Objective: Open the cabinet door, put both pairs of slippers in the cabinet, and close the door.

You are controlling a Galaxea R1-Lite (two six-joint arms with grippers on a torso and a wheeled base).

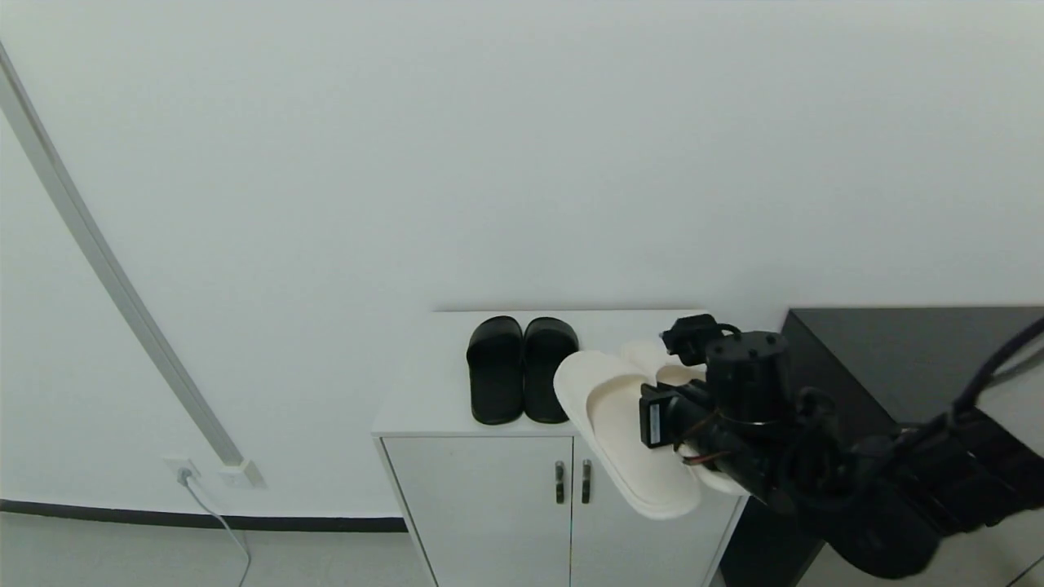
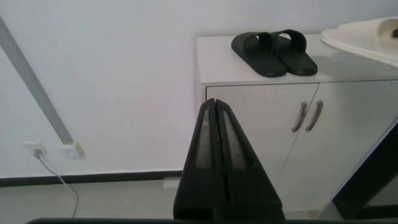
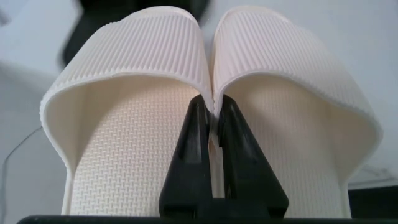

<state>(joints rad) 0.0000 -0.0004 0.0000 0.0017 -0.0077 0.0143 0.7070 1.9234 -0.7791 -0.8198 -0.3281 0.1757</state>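
A pair of white slippers (image 1: 628, 424) hangs tilted in the air in front of the white cabinet's (image 1: 481, 505) right side, pinched by their inner edges in my right gripper (image 1: 677, 408). Up close, the right wrist view has the white slippers (image 3: 124, 155) side by side with my right gripper (image 3: 213, 115) shut on the two touching rims. A pair of black slippers (image 1: 520, 367) lies on the cabinet top. Both cabinet doors are closed, with their two handles (image 1: 572, 481) side by side. My left gripper (image 2: 215, 107) is shut and empty, low in front of the cabinet (image 2: 267, 137), well below the black slippers (image 2: 275, 52).
A black cabinet (image 1: 897, 359) stands a little apart from the white one on its right. A wall socket with a cable (image 1: 186, 473) and a slanted grey conduit (image 1: 106, 269) are on the wall to the left. Open floor lies in front.
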